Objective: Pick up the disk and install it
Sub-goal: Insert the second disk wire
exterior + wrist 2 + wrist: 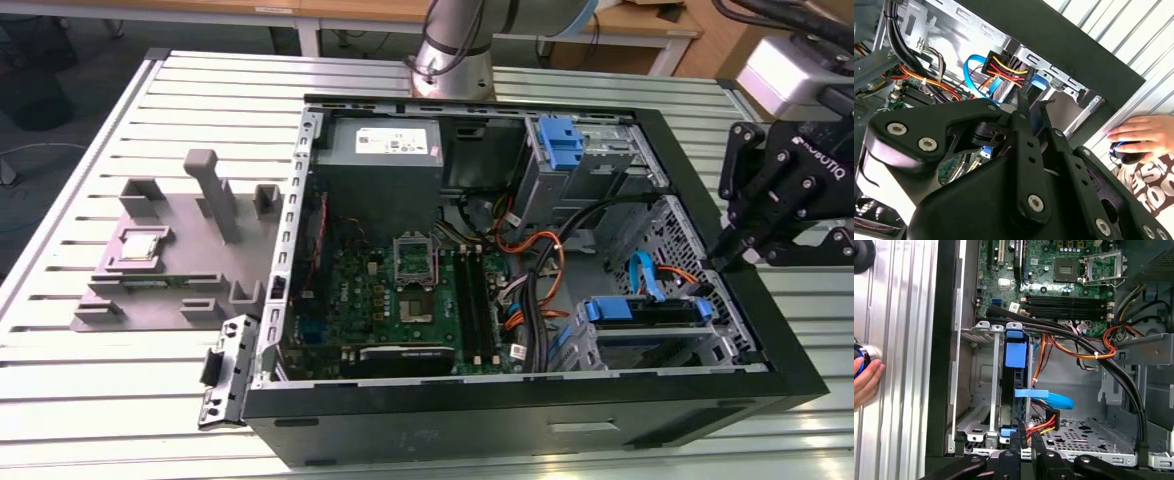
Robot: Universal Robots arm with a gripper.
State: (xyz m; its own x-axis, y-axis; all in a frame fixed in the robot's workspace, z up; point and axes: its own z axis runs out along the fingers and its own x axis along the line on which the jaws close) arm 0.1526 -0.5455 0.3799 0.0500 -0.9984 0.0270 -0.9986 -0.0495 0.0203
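The fingers point(1026, 442) are hovering nearly together and empty over the case's point(747, 300) edge. The disk point(1015, 390) is sitting on edge in its bay, at twelve o'clock from them in the first wrist view, long axis running twelve to six. One disk, one gripper.

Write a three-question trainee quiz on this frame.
1. True or false: the disk already sits in a bay of the computer case.
2. The gripper is nearest: A) the grey fixture; B) the case wall on the exterior view's right; C) the power supply.
3. In both wrist views, what lies on the slotted table outside the case?
Key: 1 true; 2 B; 3 a person's hand.
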